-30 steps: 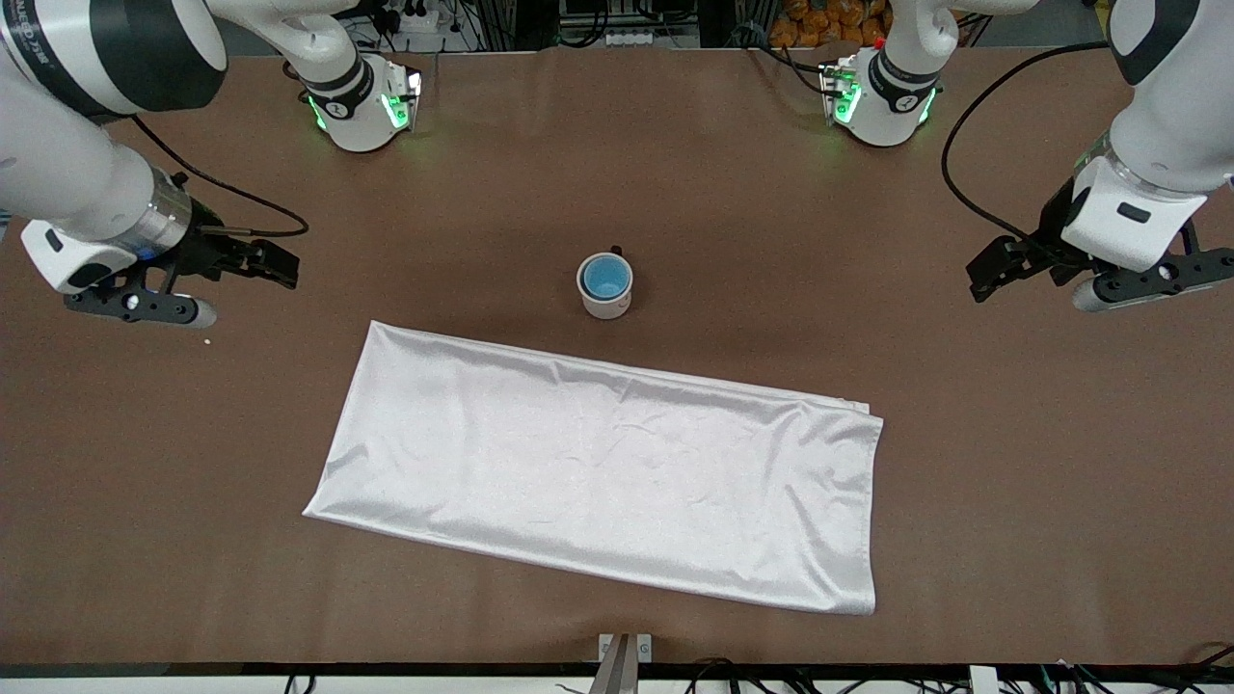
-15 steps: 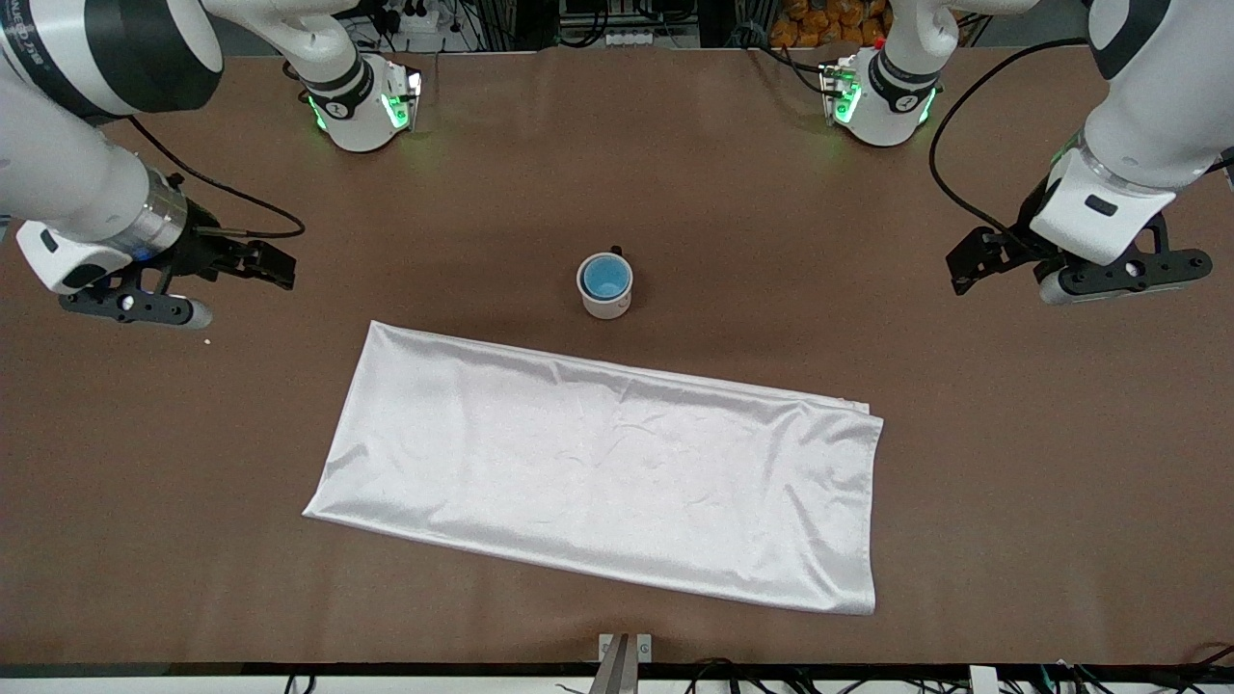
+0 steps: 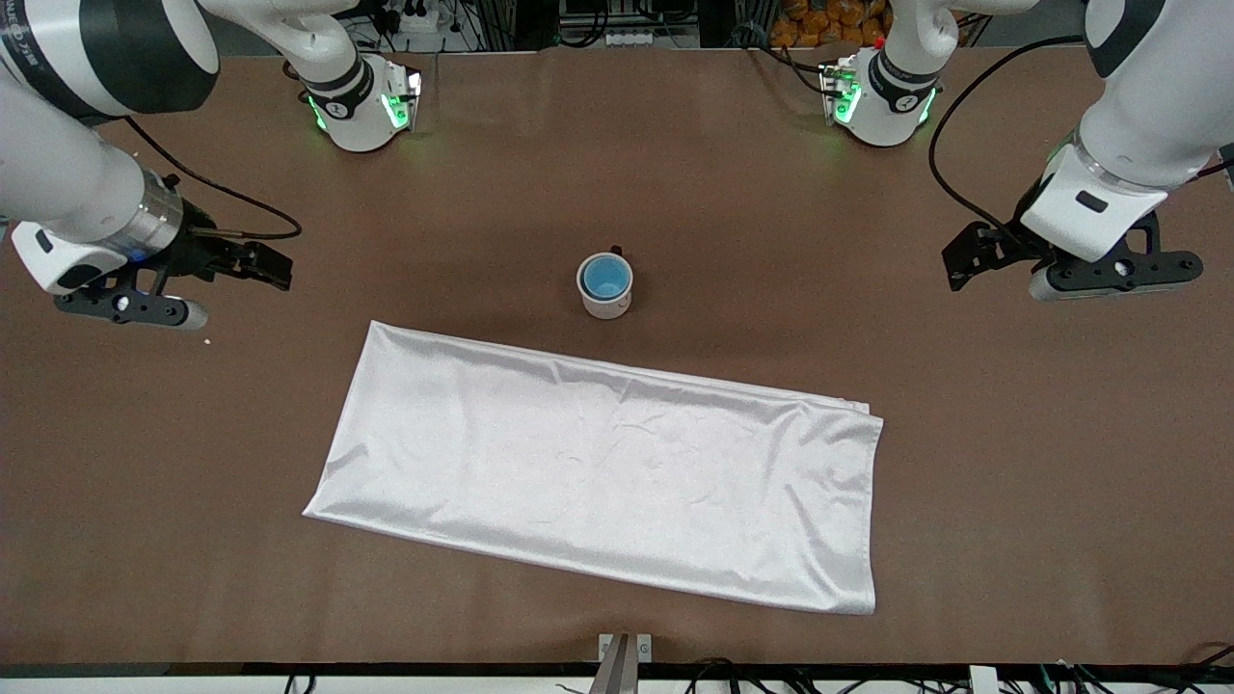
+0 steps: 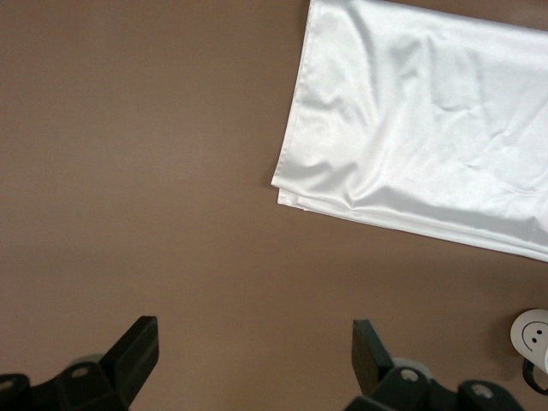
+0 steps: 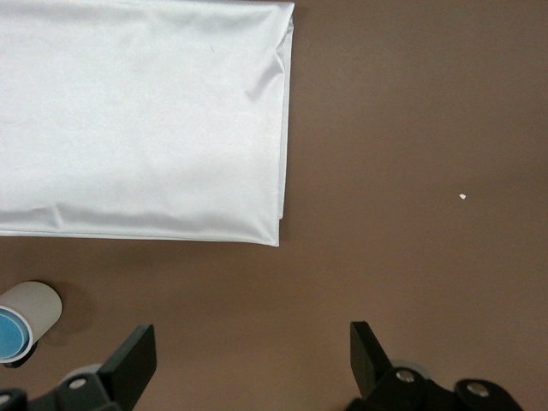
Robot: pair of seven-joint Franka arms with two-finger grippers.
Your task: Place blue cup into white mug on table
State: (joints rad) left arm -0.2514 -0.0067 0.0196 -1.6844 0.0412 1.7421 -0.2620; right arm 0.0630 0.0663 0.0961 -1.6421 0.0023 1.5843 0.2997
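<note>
The blue cup (image 3: 604, 279) sits upright inside the white mug (image 3: 606, 303), which stands mid-table on the brown table (image 3: 675, 173). The mug's black handle points toward the robot bases. My left gripper (image 3: 1111, 274) hangs open and empty over bare table at the left arm's end, well away from the mug. My right gripper (image 3: 123, 307) hangs open and empty over the right arm's end. The left wrist view shows open fingers (image 4: 141, 342) and the mug (image 4: 533, 330) at the frame's edge. In the right wrist view, the mug (image 5: 38, 304) with the blue cup (image 5: 8, 334) lies beside the open gripper (image 5: 253, 351).
A large white satin cloth (image 3: 598, 472) lies flat, nearer the front camera than the mug; it shows in both wrist views (image 4: 428, 128) (image 5: 137, 111). A tiny pale crumb (image 3: 207, 341) lies on the table near my right gripper.
My left gripper has drifted toward the table's middle and a little toward the bases. My right gripper has shifted slightly toward its end of the table. Cup and mug have not moved.
</note>
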